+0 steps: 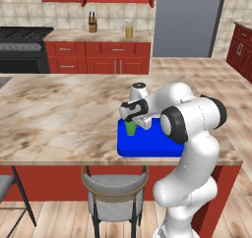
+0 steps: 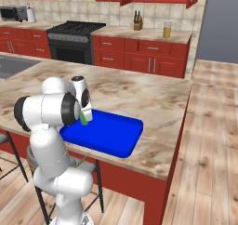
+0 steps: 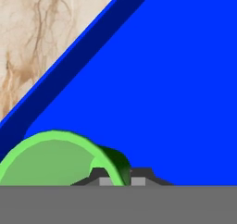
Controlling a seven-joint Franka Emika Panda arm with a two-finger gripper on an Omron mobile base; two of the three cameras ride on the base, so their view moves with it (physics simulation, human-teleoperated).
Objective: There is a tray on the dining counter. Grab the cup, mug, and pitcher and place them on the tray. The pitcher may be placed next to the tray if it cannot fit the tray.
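While pinching the rim of the small green handleless cup (image 1: 130,128) over the bright blue shallow tray (image 1: 147,144), end effector (image 1: 132,120) narrowly clamped, risking tipping on uneven release.

- My own forearm hides the near right part of the tray (image 1: 142,146) in the left base view.
- In the right base view my arm covers most of the green cup (image 2: 84,117); just a sliver shows.
- The hand view cuts the cup's rim (image 3: 55,158) at its bottom edge.
- My fingertips (image 3: 107,178) barely peek out there.
- The pitcher (image 1: 129,29) on the wall counter is too small for detail.
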